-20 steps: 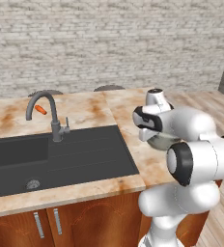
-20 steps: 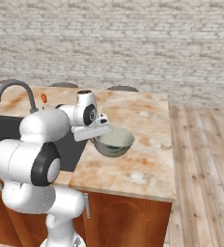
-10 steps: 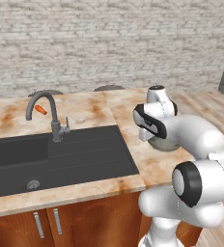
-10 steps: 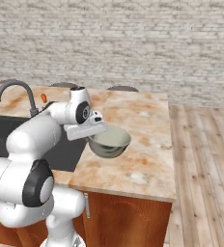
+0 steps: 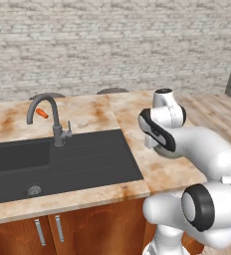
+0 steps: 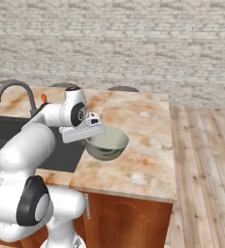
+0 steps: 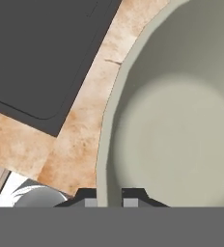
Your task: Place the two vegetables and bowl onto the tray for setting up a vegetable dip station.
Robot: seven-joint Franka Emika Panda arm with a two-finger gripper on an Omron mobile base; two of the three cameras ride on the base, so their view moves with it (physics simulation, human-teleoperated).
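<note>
My gripper (image 7: pixel 109 198) is shut on the near rim of the pale grey-green bowl (image 7: pixel 181 130), one finger inside and one outside. The bowl (image 6: pixel 106 143) hangs upright over the marble counter, just right of the sink, and seems slightly lifted; my gripper (image 6: pixel 88 138) holds its left rim. In the left base view the bowl (image 5: pixel 167 152) peeks out from under my arm. A small orange carrot (image 5: pixel 43 114) lies on the counter behind the faucet, and this carrot (image 6: pixel 43 98) lies far from my hand. The tray is out of view.
A dark sink basin (image 5: pixel 62 159) fills the counter's left half, with a curved grey faucet (image 5: pixel 50 117) behind it. The counter (image 6: pixel 138 145) ends at a right edge, with wooden floor (image 6: pixel 206 160) beyond. A brick wall runs behind.
The bowl has shifted a little to the left, toward the sink, still in the shut gripper. My arm's elbow has swung outward and lower.
</note>
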